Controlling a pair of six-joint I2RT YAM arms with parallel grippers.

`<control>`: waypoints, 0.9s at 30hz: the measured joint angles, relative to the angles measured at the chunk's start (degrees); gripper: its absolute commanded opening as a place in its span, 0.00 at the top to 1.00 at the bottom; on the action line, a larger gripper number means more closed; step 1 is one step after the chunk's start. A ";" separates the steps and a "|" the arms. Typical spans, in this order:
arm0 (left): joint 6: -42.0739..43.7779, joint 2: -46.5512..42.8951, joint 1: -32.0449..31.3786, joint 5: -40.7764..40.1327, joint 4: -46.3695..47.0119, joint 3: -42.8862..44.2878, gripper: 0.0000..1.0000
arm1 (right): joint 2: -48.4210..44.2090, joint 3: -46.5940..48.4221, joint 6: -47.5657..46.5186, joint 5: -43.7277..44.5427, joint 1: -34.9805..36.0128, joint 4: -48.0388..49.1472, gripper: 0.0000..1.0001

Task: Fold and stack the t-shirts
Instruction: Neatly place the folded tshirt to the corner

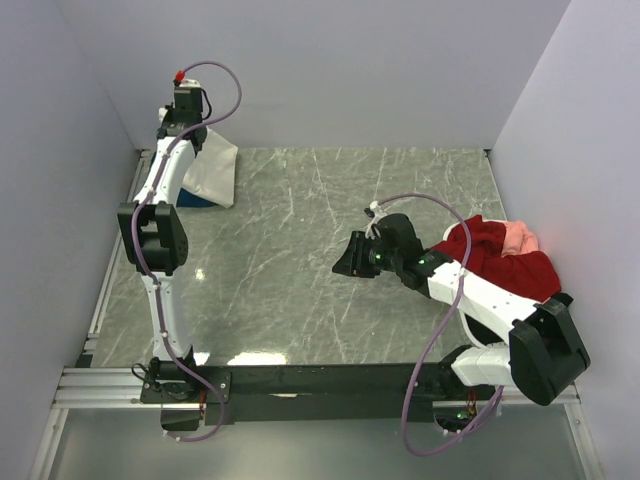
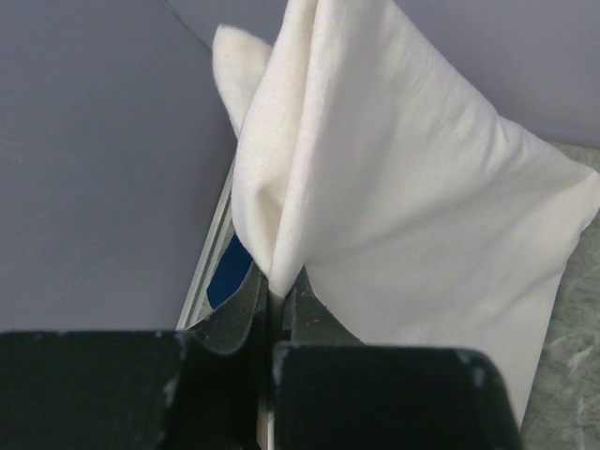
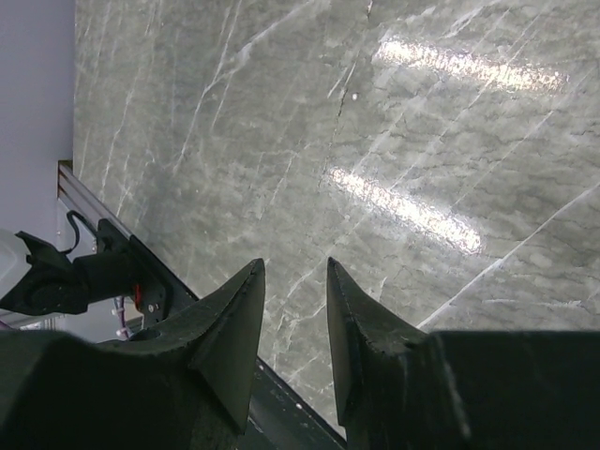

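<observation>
While the left tool (image 2: 277,292) is clamped shut on a pinched fold of the soft cream-white cloth t-shirt (image 2: 403,216), we hold that garment lifted at the far left corner of the grey marbled desk (image 1: 300,230), its lower part draping down to the surface. A sliver of the dark blue cloth t-shirt (image 2: 230,272) shows beneath it, close to the left wall. Our right tool (image 3: 292,309) hovers over bare desk to the right of centre, its jaws partly apart with nothing between them. Behind that arm, at the right edge, a crumpled red cloth t-shirt (image 1: 500,262) lies heaped with a pink cloth garment (image 1: 520,237) touching it.

We judge that the cream-white shirt is being set onto the stack, with the blue one as its base. The next move calls for lowering the pinched fold so the cloth settles flat and square over the blue, then letting go without dragging it. After that, we expect the right arm must turn back to the heap.
</observation>
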 measured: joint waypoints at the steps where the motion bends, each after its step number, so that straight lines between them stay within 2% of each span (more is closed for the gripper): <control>1: 0.13 -0.02 0.11 0.09 0.04 0.00 1.00 | 0.04 0.00 0.00 0.04 0.09 -0.02 0.60; 10: 0.15 -0.02 1.84 2.62 0.04 0.00 1.00 | 1.86 0.15 -0.02 0.44 0.22 -0.04 0.60; 19: -0.94 1.73 8.17 7.30 2.21 0.00 0.99 | 7.04 1.33 -0.70 0.61 0.24 -0.31 0.60; 21: -1.57 2.84 9.64 8.66 2.93 0.00 0.94 | 8.39 1.77 -0.92 0.63 0.33 -0.35 0.60; 24: -4.81 5.77 12.11 10.84 3.67 0.55 0.78 | 9.79 2.32 -1.27 0.61 0.50 -0.50 0.57; 26: -7.87 7.78 13.55 12.33 3.69 1.27 0.59 | 10.43 2.84 -1.44 0.66 0.68 -0.83 0.54; 27: -9.25 8.31 14.21 12.98 3.85 1.14 0.56 | 10.54 2.93 -1.53 0.66 0.74 -0.81 0.52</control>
